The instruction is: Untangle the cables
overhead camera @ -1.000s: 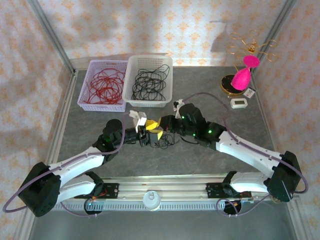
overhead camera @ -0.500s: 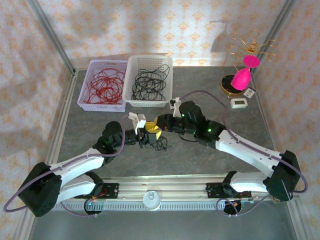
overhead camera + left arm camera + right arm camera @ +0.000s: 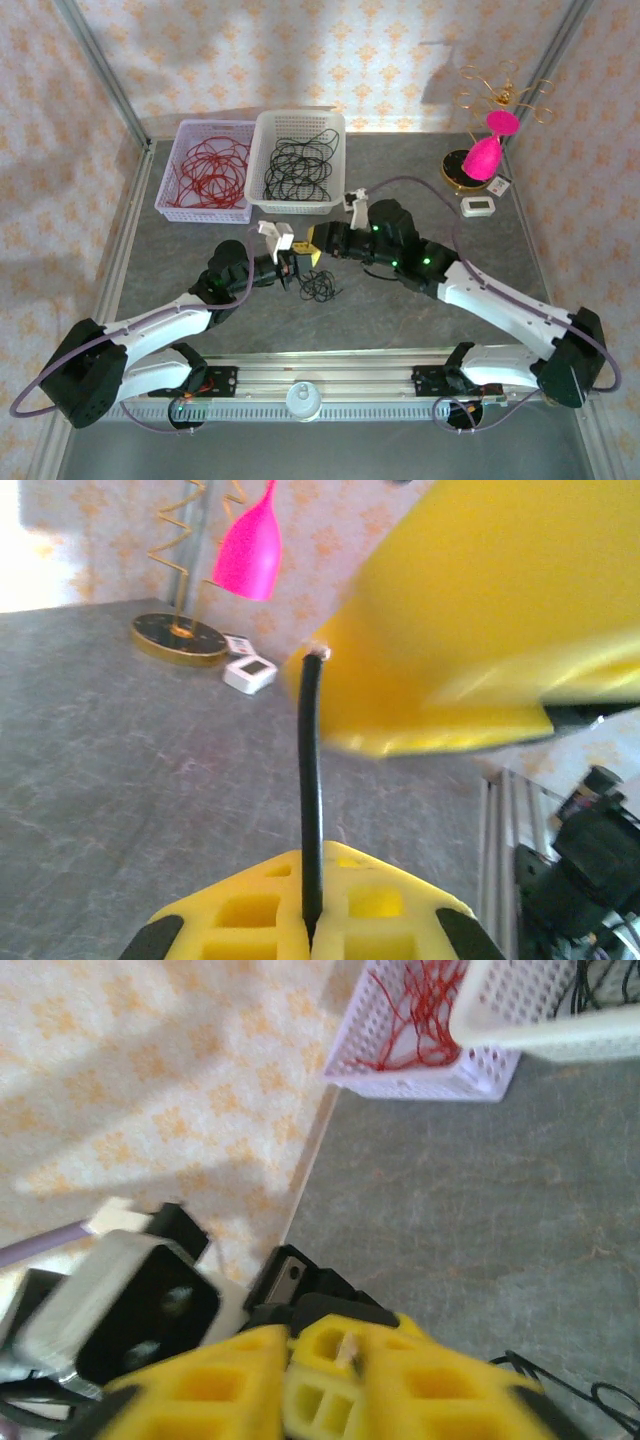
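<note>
While taut, cable in left hand

Desk centre tight: left hand and right hand nearly tip to tip. A black cable's free end sticks up from the left hand. Black coils lie just beside them.
Far edge blocked: lilac basket against white basket.
Far right corner: gold wire stand, small white device before it.
Open lanes: between white basket and stand; left strip beside lilac basket; near centre, ahead of the rail.
</note>
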Controlling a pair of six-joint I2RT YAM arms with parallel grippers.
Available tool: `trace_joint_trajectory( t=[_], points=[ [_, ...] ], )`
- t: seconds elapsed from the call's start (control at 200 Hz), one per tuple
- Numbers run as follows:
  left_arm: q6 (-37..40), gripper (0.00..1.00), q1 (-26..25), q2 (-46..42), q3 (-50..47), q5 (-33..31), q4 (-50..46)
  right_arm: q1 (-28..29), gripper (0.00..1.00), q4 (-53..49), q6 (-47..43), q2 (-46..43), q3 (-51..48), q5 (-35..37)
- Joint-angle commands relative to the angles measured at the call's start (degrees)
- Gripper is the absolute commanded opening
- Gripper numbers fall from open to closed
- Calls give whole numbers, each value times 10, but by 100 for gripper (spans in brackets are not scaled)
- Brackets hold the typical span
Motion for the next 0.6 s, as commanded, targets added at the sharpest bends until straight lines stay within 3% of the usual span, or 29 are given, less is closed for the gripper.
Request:
trace_joint_trajectory(
  t=[0.0, 0.09, 0.165, 0.215, 0.26, 0.42, 0.596],
  points=[
    [-15, 0, -6, -28, 15, -63, 22, -18, 41, 11, -51, -57, 3, 35],
    [-26, 0, -5, -48, 25, -75, 9, -36, 47, -20, -108, -107, -13, 89],
    [-40, 0, -6, -57, 45, -61, -5, -45, 53, 11, -168, -161, -69, 97],
    [-52, 0, -8, -55, 59, -51, -15, -46, 49, 48, -203, -189, -114, 93],
    [-57, 0, -10, -53, 77, -47, -33, -46, 43, 86, -229, -204, -150, 76],
    [-71, 0, -17, -49, 131, -56, -101, -46, 43, 246, -269, -178, -236, -39],
    [-101, 0, -18, -47, 168, -58, -115, -43, 50, 430, -280, -120, -268, -113]
  ],
)
